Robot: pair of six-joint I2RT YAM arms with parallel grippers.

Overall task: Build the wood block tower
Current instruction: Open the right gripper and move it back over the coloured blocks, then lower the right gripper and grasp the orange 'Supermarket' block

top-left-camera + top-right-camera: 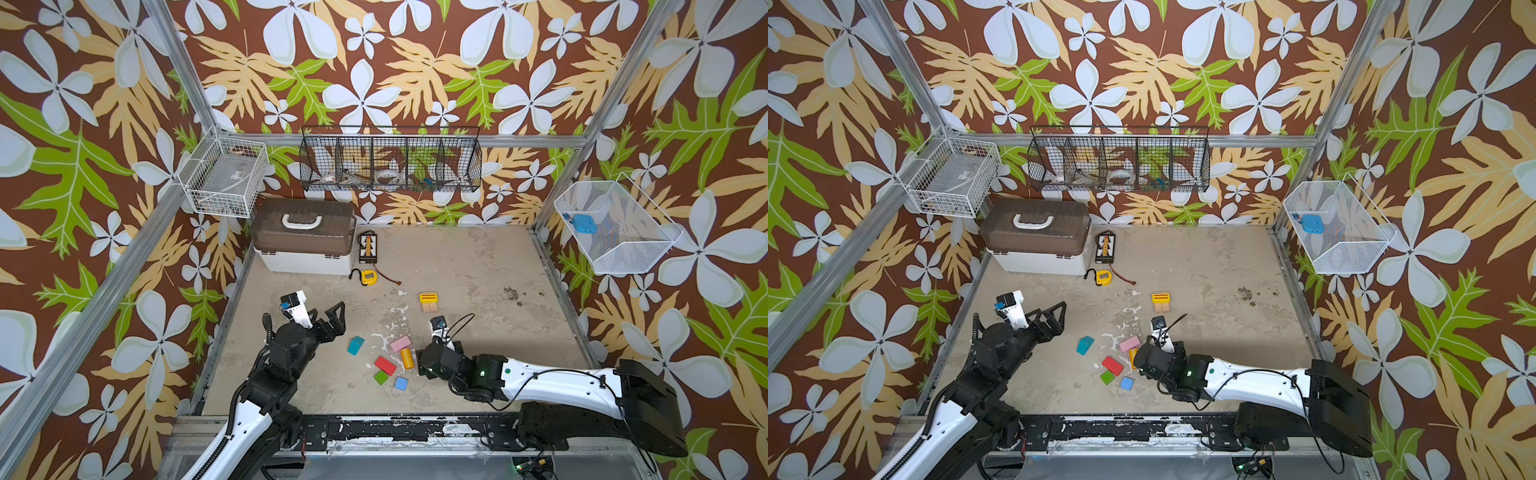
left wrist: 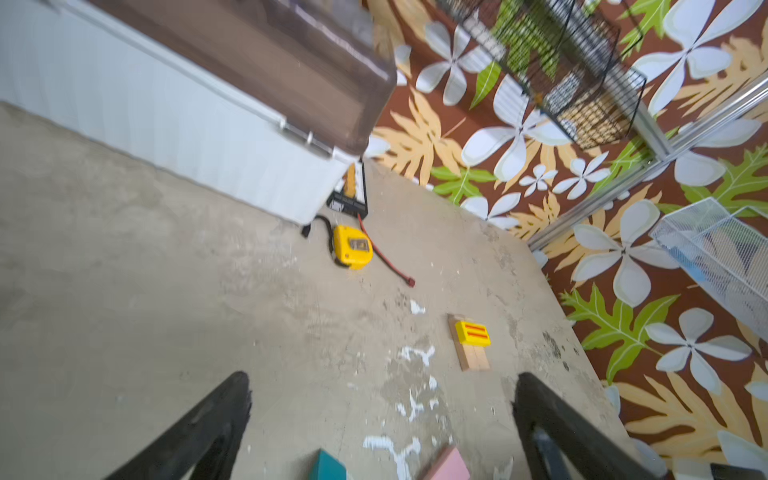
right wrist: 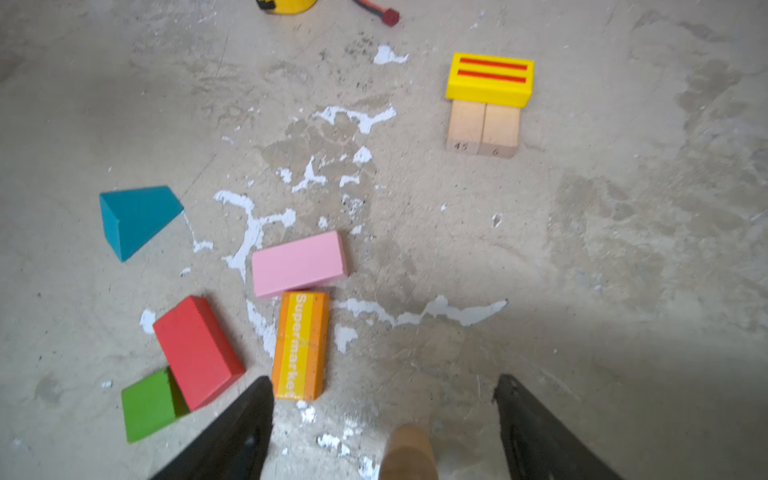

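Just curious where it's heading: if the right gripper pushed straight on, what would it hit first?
Probably the plain wood piece. It sits between the open jaws of the right gripper, touching neither. Beyond it nothing else lies close in that line, though depth is hard to judge.

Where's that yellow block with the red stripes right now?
In both top views the yellow striped block sits near the middle of the table, lying across two plain wood blocks, right of and nearer than the yellow tape measure.
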